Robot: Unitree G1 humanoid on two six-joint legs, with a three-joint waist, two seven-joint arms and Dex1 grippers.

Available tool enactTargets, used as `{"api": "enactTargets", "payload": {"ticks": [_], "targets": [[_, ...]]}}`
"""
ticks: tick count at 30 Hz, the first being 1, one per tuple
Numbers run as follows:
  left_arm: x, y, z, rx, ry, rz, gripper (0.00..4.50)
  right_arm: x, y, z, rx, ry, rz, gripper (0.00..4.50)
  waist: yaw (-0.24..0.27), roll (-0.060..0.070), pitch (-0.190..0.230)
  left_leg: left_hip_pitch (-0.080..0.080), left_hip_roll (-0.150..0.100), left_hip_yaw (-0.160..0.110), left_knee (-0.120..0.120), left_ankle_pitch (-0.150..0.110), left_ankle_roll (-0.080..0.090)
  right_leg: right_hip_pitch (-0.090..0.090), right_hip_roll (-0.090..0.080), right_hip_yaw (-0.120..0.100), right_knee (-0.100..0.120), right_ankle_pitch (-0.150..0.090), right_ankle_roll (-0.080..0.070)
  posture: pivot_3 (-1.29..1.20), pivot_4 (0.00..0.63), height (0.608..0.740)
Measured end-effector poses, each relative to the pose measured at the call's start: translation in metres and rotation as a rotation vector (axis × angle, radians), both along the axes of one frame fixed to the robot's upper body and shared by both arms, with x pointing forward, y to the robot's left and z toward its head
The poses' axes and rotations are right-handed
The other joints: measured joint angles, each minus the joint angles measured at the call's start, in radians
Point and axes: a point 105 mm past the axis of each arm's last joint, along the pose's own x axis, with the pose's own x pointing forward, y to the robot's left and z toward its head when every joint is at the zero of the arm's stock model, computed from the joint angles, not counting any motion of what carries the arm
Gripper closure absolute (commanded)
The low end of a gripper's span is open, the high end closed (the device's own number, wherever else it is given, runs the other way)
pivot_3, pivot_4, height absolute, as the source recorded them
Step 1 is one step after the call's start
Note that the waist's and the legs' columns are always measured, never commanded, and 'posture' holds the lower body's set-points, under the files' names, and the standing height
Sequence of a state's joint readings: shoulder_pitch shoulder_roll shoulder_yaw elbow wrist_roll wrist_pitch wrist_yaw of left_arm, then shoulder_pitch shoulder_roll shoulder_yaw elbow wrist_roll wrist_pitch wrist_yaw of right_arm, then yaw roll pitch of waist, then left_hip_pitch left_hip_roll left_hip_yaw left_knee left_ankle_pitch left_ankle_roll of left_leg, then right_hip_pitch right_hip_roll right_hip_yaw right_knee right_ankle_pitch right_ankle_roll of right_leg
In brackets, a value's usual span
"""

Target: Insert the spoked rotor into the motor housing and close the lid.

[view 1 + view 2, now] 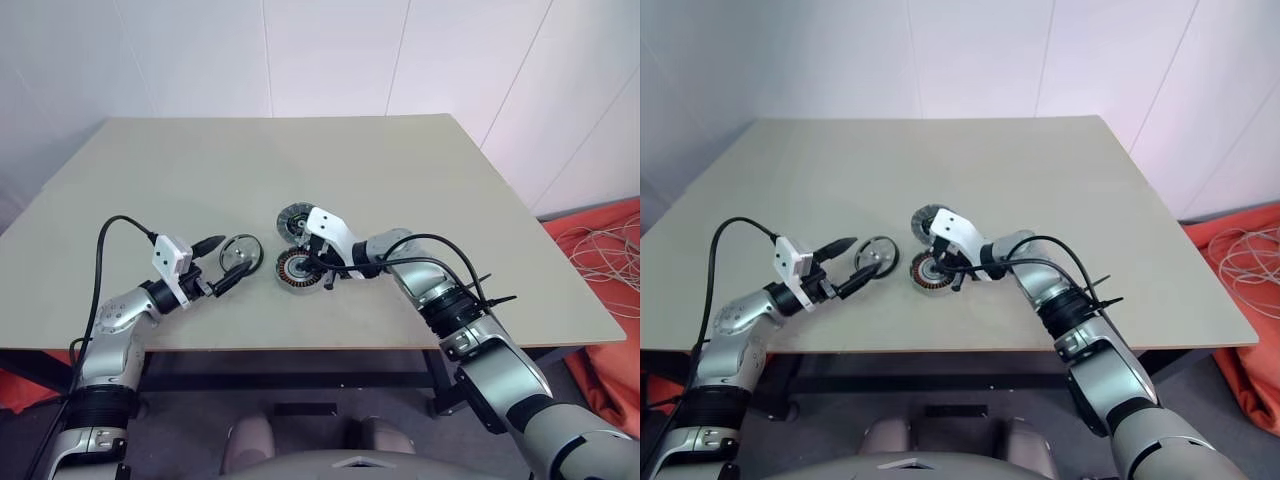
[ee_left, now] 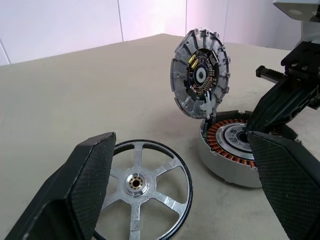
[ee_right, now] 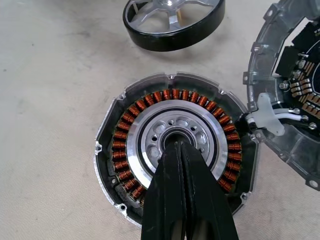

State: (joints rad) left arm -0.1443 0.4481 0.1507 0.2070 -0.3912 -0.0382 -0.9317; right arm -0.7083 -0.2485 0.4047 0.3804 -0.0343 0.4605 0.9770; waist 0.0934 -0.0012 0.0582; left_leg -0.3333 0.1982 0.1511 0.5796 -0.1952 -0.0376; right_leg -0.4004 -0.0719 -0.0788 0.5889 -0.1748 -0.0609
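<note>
The spoked rotor [image 2: 142, 187], silver-faced with a black rim, lies tilted on the table between the fingers of my open left gripper [image 2: 180, 142], which sits level just above the tabletop. To its right rests the motor housing [image 3: 172, 145], with coppery windings around a silver centre. My right gripper [image 3: 176, 146] is shut with nothing in it, its tips at the housing's centre hole. The lid [image 2: 200, 75] stands tilted up at the housing's far edge. It is joined to the housing by white wires and shows a circuit board inside. In the left eye view the rotor [image 1: 241, 252] and the housing [image 1: 297, 268] lie close together.
The beige table [image 1: 300, 160] stretches bare behind the parts, and its front edge is close to both arms. An orange cloth [image 1: 600, 250] and loose cables lie on the floor at the right. White walls stand behind.
</note>
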Motion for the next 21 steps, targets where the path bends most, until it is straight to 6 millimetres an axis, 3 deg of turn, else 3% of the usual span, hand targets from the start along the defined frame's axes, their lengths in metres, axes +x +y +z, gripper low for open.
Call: {"api": "enactTargets", "payload": {"ticks": [6, 10, 14, 18, 21], "targets": [[0.001, 0.001, 0.0, -0.002, 0.001, 0.006, 0.0, 0.004, -0.001, 0.023, 0.102, -0.025, -0.015, 4.47, 0.002, 0.0, 0.0, -0.001, 0.0, 0.0, 0.0, 0.0, 0.0, 0.0, 0.0, 0.0, 0.0, 0.0, 0.0, 0.0, 0.0, 0.74], [0.004, 0.004, 0.001, -0.005, 0.003, 0.035, 0.0, 0.008, -0.017, 0.04, 0.14, -0.061, -0.057, 4.47, 0.003, 0.0, 0.0, -0.001, 0.0, 0.0, 0.0, 0.0, 0.0, 0.0, 0.0, 0.0, 0.0, 0.0, 0.0, 0.0, 0.0, 0.74], [0.015, 0.02, -0.004, -0.034, 0.064, 0.191, 0.0, -0.002, -0.044, 0.044, 0.152, -0.048, -0.057, 3.58, 0.003, 0.0, 0.0, -0.001, -0.001, 0.001, 0.0, 0.0, 0.0, 0.0, 0.0, 0.0, 0.0, 0.0, 0.0, 0.0, 0.0, 0.74], [0.022, 0.031, -0.002, -0.1, 0.147, 0.336, 0.0, -0.023, -0.056, 0.045, 0.166, -0.005, 0.002, 2.18, 0.001, 0.0, 0.0, -0.001, 0.0, 0.0, 0.0, 0.0, 0.0, 0.0, 0.0, 0.0, 0.0, 0.0, 0.0, 0.0, 0.0, 0.74], [0.015, 0.03, 0.011, -0.233, 0.206, 0.325, 0.0, -0.031, -0.062, 0.049, 0.168, -0.003, 0.019, 1.08, -0.001, 0.0, 0.0, -0.002, 0.0, 0.001, 0.0, 0.0, 0.0, 0.0, 0.0, 0.0, 0.0, 0.0, 0.0, 0.0, 0.0, 0.74]]}}
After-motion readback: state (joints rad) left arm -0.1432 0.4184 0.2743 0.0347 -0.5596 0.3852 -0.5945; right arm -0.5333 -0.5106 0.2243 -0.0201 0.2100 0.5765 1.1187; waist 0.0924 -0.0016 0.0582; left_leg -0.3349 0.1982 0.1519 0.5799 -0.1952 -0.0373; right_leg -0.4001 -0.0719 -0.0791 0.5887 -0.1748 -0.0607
